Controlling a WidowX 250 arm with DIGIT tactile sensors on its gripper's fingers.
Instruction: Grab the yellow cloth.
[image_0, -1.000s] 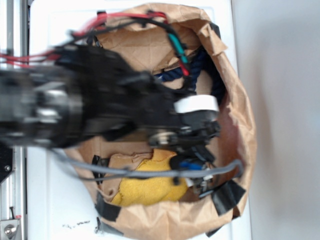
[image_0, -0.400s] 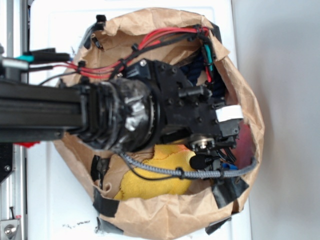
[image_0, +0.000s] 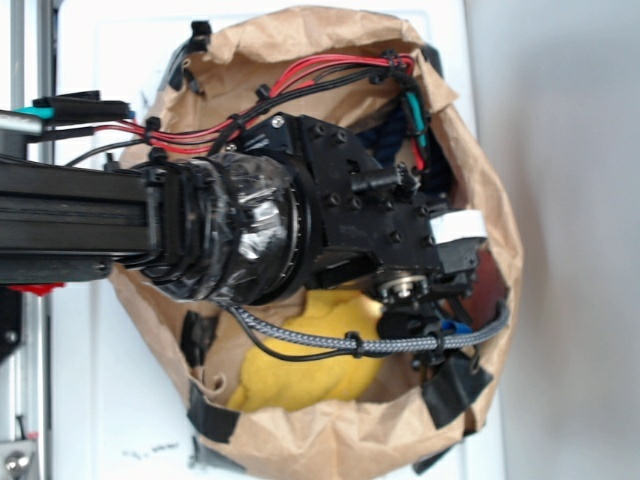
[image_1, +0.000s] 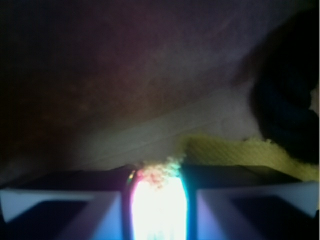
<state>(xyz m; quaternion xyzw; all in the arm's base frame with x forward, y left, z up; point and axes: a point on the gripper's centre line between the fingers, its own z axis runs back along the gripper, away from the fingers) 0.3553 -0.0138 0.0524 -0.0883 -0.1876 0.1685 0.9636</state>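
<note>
Yellow cloth (image_0: 300, 375) lies half hidden beneath the tool (image_0: 425, 320).

The black arm (image_0: 90, 225) reaches in level from the left, its tape-wrapped wrist (image_0: 235, 235) leading to the claw (image_0: 425, 310) at the right end. Red and black wires arch over it; a braided grey cable loops beneath. Up close, two pale fingers (image_1: 55, 210) stand apart around a glare.
</note>
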